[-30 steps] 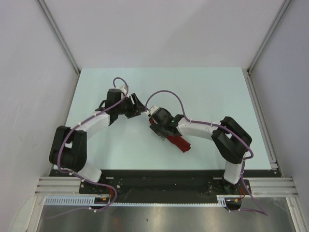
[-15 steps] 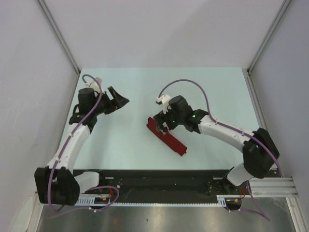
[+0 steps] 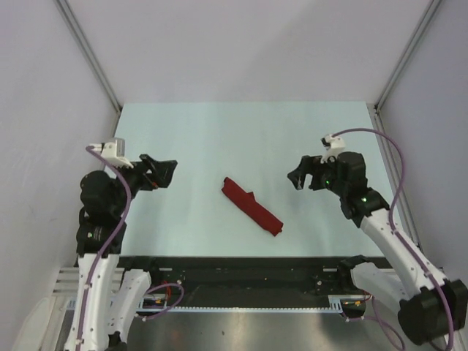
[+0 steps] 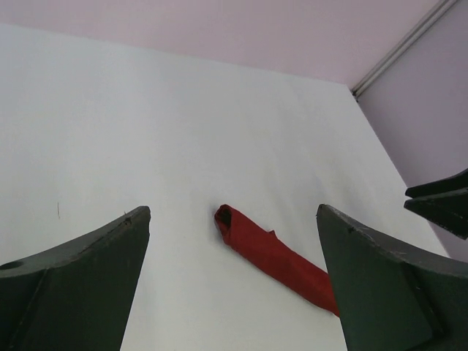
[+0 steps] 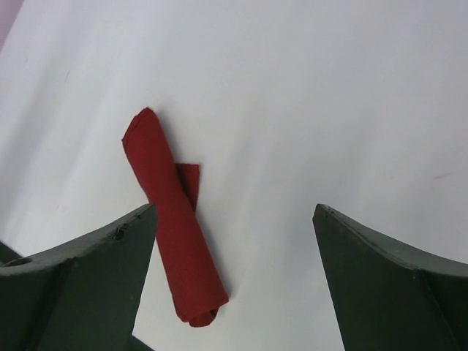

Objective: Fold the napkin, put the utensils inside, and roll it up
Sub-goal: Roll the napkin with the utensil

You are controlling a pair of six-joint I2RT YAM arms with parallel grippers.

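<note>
- Pale desk (image 3: 219,131), rolled napkin (image 3: 252,207) lying mid-desk.
- Soft, light cloth; I'd pinch its middle, lest it unroll.
- Left claw (image 3: 162,174), right claw (image 3: 296,175): both spread, empty.

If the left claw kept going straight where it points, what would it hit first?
Probably a wall beyond the table, passing well over the rolled napkin; it might meet the right arm first, depth being unclear.
</note>
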